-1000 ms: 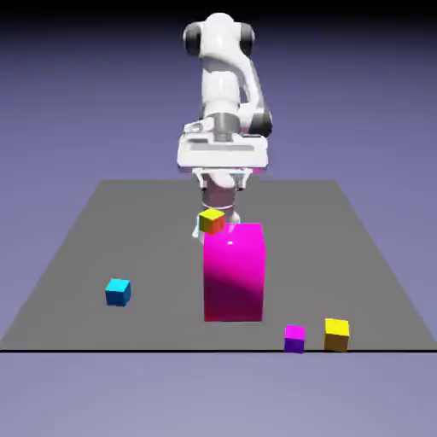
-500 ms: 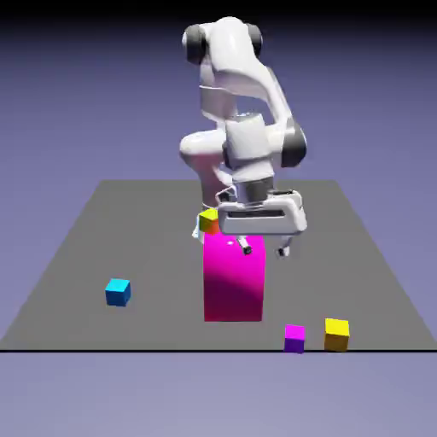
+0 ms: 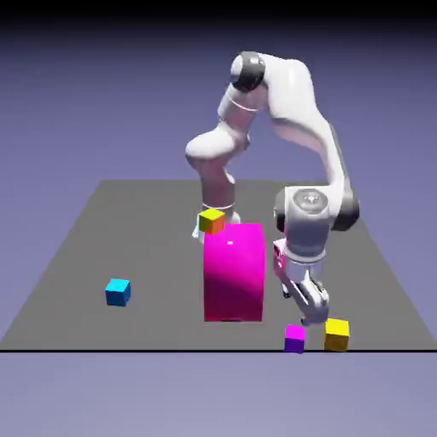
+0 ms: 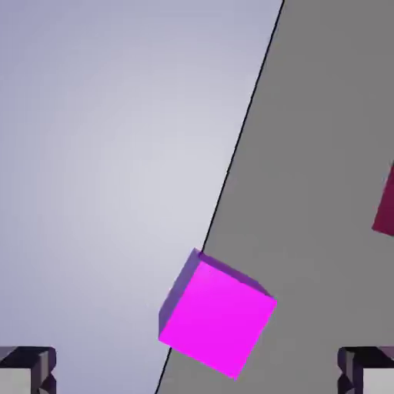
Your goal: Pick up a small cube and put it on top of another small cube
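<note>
The gripper (image 3: 296,307) is held low over the near right part of the table (image 3: 158,256) in the exterior view, close to the magenta cube (image 3: 294,339) and the yellow cube (image 3: 337,335). Its jaws are spread wide — released — and both fingertips (image 4: 29,368) are shown well apart in the hand view.

The yellow cube is seen at the table's near edge, toward the exterior view's right, just beside the magenta cube, with a narrow gap between them. The blue cube (image 3: 118,293) is placed on the table toward the exterior view's left, well apart from that pair. Between them the tall block (image 3: 233,273) is stood upright. The orange-sided cube (image 3: 212,222) is seen at the block's upper left corner; whether it is rested on the block or set behind it cannot be told.

The arm (image 3: 294,102) is arched over toward the exterior view's right, its hand tilted. In the hand view, the magenta cube's bright top is shown large, low and near the middle — turned askew across the slanting line of the table's edge. A dark red piece is cut off by that view's right border.
</note>
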